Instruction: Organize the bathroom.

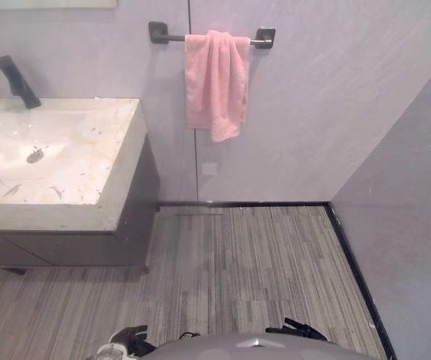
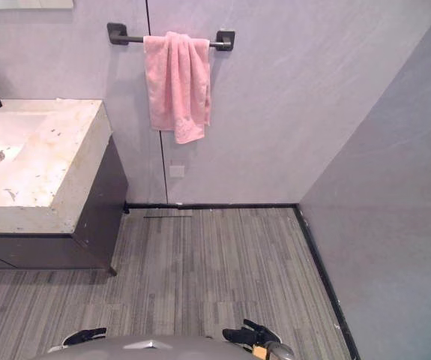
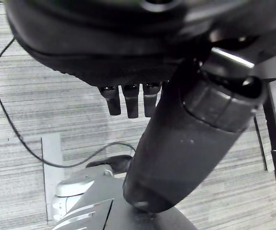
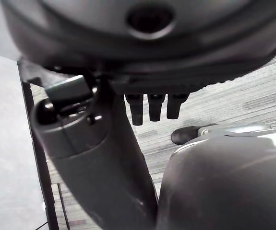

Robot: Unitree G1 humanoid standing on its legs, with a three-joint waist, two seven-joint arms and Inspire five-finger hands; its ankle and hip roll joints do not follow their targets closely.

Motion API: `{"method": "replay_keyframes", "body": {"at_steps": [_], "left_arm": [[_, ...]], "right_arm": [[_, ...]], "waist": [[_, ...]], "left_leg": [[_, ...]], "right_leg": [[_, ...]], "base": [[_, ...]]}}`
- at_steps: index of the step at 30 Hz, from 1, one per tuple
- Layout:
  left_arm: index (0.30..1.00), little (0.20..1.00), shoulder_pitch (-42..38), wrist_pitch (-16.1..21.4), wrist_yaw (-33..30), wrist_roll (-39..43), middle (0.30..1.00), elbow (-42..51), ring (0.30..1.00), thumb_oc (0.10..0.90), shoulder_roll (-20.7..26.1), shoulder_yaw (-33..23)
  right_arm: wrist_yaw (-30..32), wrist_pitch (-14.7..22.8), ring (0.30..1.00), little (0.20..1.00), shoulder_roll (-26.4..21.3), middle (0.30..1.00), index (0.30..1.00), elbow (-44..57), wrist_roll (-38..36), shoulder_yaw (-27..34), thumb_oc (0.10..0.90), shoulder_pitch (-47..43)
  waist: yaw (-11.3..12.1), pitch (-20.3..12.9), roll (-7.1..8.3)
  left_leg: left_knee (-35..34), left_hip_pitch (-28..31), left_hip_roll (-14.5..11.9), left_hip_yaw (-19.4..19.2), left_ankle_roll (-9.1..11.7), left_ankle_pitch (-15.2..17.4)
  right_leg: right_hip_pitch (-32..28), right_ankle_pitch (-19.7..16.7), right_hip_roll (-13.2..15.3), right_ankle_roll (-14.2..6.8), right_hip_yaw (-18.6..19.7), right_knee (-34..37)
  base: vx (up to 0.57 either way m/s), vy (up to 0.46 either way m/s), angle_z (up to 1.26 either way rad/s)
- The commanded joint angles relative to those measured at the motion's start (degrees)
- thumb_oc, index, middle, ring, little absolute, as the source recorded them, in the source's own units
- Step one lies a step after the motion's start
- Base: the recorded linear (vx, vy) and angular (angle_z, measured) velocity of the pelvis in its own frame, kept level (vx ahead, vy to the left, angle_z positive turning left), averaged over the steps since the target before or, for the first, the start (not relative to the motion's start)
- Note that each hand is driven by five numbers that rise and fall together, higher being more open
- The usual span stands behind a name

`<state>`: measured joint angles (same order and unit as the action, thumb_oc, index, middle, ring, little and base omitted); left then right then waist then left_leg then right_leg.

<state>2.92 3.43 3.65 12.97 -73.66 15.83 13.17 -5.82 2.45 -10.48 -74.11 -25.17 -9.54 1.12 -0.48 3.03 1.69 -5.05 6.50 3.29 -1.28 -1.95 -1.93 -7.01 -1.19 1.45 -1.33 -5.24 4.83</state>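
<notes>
Left eye view: pink towel (image 1: 215,84) draped over a dark wall rail (image 1: 172,36), bunched toward the rail's right half, long axis hanging straight down, lower edge uneven and slanting. White sink (image 1: 31,154) set in the counter (image 1: 118,180) at left, black faucet (image 1: 16,81) at its back edge, small bits of debris scattered in the basin. Striped floor (image 1: 237,262) below.

Right eye view: same towel (image 2: 176,84) and rail, well apart from the counter's near corner (image 2: 80,195). Right hand (image 2: 251,334) low at the bottom edge, far short of the towel.

Left wrist view: left hand (image 3: 128,98) hanging down toward the floor, fingers straight and relaxed, holding nothing.

Right wrist view: right hand (image 4: 154,106) likewise lowered, fingers (image 4: 137,111) straight, nothing held.

Step in hand, as judged: approach toward the towel or the sink, nothing yet reached. Best done by stepping closer and squaring up first, then raising one hand to the towel's hanging edges to spread it evenly along the rail, keeping its long axis vertical and the pull gentle enough not to drag it off.
</notes>
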Motion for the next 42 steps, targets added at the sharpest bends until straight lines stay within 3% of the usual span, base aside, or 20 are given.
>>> {"method": "replay_keyframes", "body": {"at_steps": [1,17,29,42], "left_arm": [[0.900,0.900,-2.75,1.89,4.04,0.78,0.900,-0.23,0.900,0.800,-4.42,0.81],[0.900,0.900,-2.92,0.46,3.81,0.64,0.900,-0.64,0.900,0.800,-4.79,0.55],[0.900,0.900,-3.37,2.66,2.86,-0.60,0.900,-0.22,0.900,0.800,-4.98,1.66],[0.900,0.900,-5.32,5.44,2.84,-2.93,0.900,1.64,0.900,0.800,-5.27,4.94]], "right_arm": [[-0.17,0.72,0.900,0.900,-0.57,0.900,0.900,-1.15,0.67,-0.44,0.800,-3.14],[-0.12,0.87,0.900,0.900,-0.60,0.900,0.900,-1.02,0.62,-0.40,0.800,-3.00],[-0.51,1.92,0.900,0.900,-0.61,0.900,0.900,-0.69,2.45,-0.99,0.800,-2.99],[-2.05,5.74,0.900,0.900,-0.54,0.900,0.900,1.48,3.70,-2.38,0.800,-3.94]], "waist": [[-0.35,0.49,-1.06],[-0.51,0.50,-0.53],[-0.31,0.60,0.00],[-0.53,1.35,0.11]], "left_leg": [[0.92,-0.47,-1.36,-2.30,0.54,2.52],[1.05,-0.66,-1.45,-2.71,0.43,2.57],[1.31,-0.75,-1.17,-2.57,0.08,2.82],[2.37,-0.83,-0.39,-2.73,-1.16,3.87]], "right_leg": [[2.02,-0.22,0.26,-2.19,-2.25,-1.60],[2.29,-0.41,0.09,-2.19,-2.02,-1.51],[2.51,-0.52,0.25,-2.25,-1.77,-1.67],[4.03,0.60,1.64,-2.75,-1.02,-5.73]], "base": [[0.00,0.000,0.00],[0.00,0.000,0.00],[0.01,0.007,-0.02],[0.03,0.054,-0.03]]}}
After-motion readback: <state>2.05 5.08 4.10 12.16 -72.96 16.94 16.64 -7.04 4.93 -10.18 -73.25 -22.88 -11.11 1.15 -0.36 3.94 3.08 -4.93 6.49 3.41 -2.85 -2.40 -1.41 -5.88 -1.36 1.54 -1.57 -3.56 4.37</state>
